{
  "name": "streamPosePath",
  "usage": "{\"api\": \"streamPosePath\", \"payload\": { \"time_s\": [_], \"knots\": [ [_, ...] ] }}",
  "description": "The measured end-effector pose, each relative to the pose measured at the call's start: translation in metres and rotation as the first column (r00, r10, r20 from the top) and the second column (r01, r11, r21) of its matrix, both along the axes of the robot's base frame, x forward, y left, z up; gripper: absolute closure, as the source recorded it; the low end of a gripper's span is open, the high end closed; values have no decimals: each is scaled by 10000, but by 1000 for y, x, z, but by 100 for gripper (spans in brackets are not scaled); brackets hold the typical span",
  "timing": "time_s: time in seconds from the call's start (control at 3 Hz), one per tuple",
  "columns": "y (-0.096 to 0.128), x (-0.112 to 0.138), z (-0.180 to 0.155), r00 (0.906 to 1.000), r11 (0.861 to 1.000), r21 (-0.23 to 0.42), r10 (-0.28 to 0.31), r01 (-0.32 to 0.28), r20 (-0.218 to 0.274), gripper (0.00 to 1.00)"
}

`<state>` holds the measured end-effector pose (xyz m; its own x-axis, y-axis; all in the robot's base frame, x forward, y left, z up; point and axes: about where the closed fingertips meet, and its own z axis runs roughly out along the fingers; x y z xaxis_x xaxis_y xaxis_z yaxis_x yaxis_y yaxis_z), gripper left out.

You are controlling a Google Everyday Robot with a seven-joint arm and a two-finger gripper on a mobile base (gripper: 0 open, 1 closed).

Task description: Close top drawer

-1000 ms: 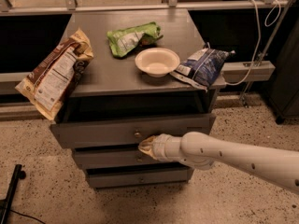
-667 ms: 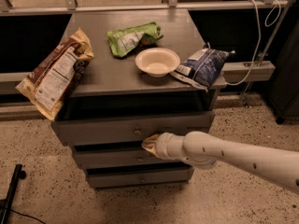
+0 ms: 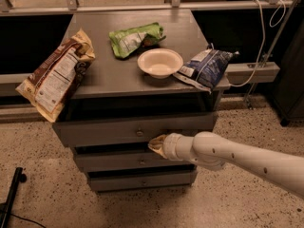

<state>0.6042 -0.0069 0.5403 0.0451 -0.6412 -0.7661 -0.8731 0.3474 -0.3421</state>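
Observation:
The top drawer (image 3: 104, 131) is a wide grey drawer with a small round knob (image 3: 139, 133). It stands pulled out from the cabinet, with a dark gap behind its front panel. My gripper (image 3: 156, 144) comes in from the right on a white arm (image 3: 237, 158). Its tan tip sits against the lower edge of the drawer front, just right of and below the knob. Two narrower grey drawers (image 3: 137, 161) lie below it.
On the cabinet top (image 3: 118, 70) lie a brown chip bag (image 3: 57, 80) overhanging the left edge, a green bag (image 3: 134, 38), a white bowl (image 3: 160, 62) and a blue bag (image 3: 205, 68). A cable (image 3: 266, 37) hangs at the right. A black stand (image 3: 12, 196) is on the floor at the left.
The gripper has shifted slightly right along the drawer front. The drawer front looks about as far out as before.

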Motion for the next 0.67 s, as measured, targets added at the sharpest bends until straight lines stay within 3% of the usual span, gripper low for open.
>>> {"api": "streamPosePath", "payload": {
  "time_s": [0.67],
  "knots": [
    [-29,-53,41,9933,9918,753,992,-1035,591,100]
  ]
}}
